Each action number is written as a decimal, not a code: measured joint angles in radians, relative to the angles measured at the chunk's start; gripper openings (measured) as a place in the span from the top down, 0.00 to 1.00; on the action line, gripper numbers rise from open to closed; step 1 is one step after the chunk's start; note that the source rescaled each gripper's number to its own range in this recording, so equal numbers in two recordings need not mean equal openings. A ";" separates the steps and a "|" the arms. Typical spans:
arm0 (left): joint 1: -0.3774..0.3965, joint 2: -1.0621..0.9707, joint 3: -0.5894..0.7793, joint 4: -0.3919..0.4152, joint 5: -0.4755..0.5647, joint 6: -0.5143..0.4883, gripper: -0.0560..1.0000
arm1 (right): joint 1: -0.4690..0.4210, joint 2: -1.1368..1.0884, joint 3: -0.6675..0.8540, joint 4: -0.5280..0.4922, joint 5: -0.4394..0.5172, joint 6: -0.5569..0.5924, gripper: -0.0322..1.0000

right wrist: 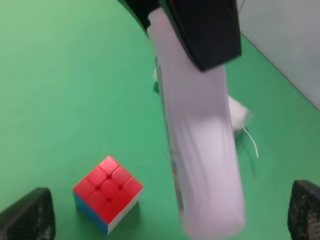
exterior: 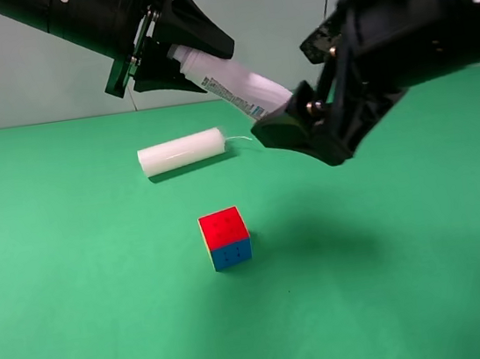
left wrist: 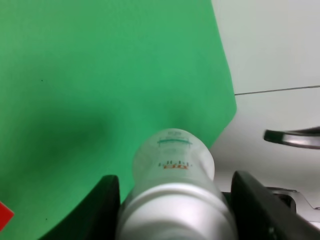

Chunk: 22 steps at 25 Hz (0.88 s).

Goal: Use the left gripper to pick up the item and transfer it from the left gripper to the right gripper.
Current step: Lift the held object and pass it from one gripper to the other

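Aloft over green counter (exterior: pixel 79 298), left hand (exterior: pixel 210 64) pinches white labelled bottle (exterior: pixel 241 86); right hand (exterior: pixel 300 134) spread wide, flanking its free end.

On my screen a green-covered table (exterior: pixel 84 342), a plain white cylinder (exterior: pixel 181 152) lying on its side toward the far edge, its thin wick (exterior: pixel 240 138) trailing off the right end, a multicoloured puzzle cube (exterior: pixel 226 238) nearer my camera, red face up, well apart from the cylinder
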 joint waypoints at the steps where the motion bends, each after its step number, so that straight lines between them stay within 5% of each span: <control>1: 0.000 0.000 0.000 0.000 0.000 0.000 0.95 | 0.000 0.015 -0.008 -0.006 -0.007 0.000 0.00; 22: 0.000 0.000 0.000 0.000 0.000 0.000 0.95 | 0.000 0.232 -0.029 -0.064 -0.152 0.000 0.00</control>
